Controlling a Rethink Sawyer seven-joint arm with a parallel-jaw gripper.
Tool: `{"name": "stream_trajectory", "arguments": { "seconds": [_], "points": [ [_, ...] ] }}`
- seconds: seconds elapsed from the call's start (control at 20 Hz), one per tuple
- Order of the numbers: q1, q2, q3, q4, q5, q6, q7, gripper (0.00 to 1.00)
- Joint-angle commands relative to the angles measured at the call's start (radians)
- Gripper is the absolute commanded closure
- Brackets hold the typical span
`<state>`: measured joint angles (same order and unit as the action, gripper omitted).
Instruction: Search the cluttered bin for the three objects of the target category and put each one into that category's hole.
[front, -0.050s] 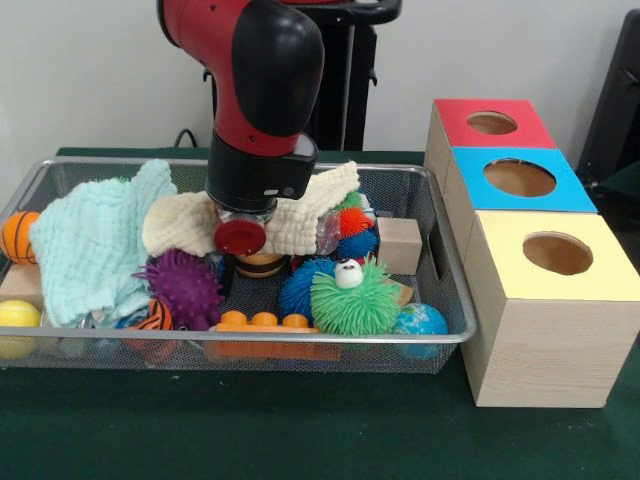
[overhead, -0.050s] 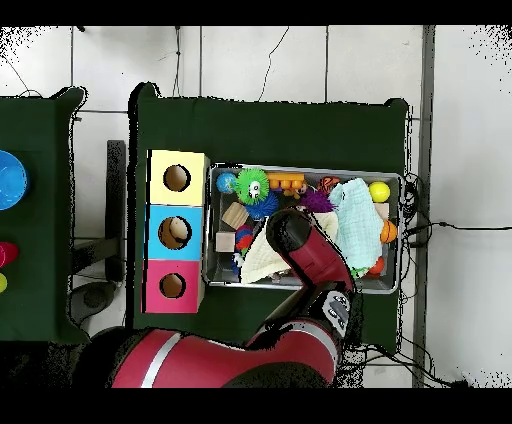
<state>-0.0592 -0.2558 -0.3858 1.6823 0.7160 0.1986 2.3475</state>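
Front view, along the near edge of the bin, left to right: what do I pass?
Yellow ball → purple spiky ball → orange toy brick → green fuzzy ball with an eye → globe ball.

A: Where does the front camera sit?
B: Low and close across the table, facing the wire bin (front, -0.050s: 440, 250).
A: The overhead?
B: High, looking straight down. Both share the bin and the three-holed wooden box (front, -0.050s: 545, 290).
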Motion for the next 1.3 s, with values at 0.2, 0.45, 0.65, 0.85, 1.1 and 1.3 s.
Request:
{"name": "stream_trajectory", "arguments": {
  "seconds": [0.2,0.45,0.65,0.85,1.1,1.3],
  "points": [
    [-0.04,0.069,0.006,-0.118,-0.06,0.083,0.077,1.0],
    [-0.008,0.091,-0.032,-0.131,-0.056,0.089,0.124,1.0],
    [-0.009,0.077,-0.026,-0.129,-0.056,0.126,0.138,1.0],
    [0.055,0.011,-0.09,-0.104,-0.069,0.244,0.178,1.0],
    [0.122,-0.108,-0.162,-0.078,-0.104,0.439,0.207,1.0],
    [0.175,-0.169,-0.202,-0.072,-0.119,0.447,0.194,1.0]
  ]
}}
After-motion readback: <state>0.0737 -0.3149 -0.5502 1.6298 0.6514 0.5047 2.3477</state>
